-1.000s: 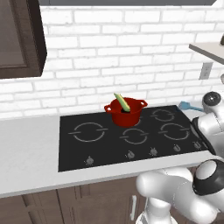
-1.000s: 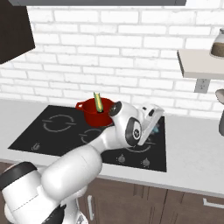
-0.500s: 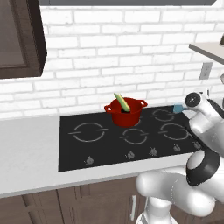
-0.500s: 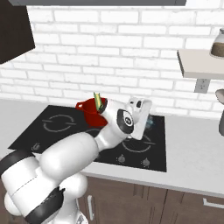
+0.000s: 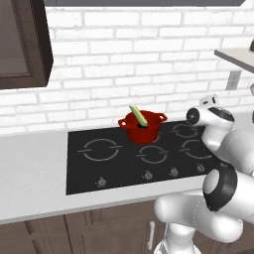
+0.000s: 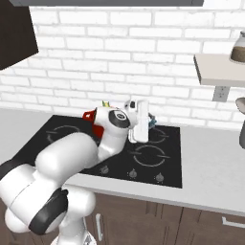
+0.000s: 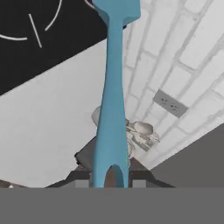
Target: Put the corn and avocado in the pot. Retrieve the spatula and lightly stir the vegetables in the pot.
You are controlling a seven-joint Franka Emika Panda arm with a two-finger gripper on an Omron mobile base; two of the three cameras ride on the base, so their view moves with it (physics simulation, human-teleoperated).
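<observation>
The tool is closed on the handle of a blue spatula, which is seen in the hand view running up from between the dark fingertips to its blade over the black cooktop. In the right base view the tool is held above the right-hand burners. Farther back — on a rear burner of the cooktop set in the bench — the red pot is stood, with the corn leaned inside it, its tip raised above the rim. The avocado cannot be made out.
</observation>
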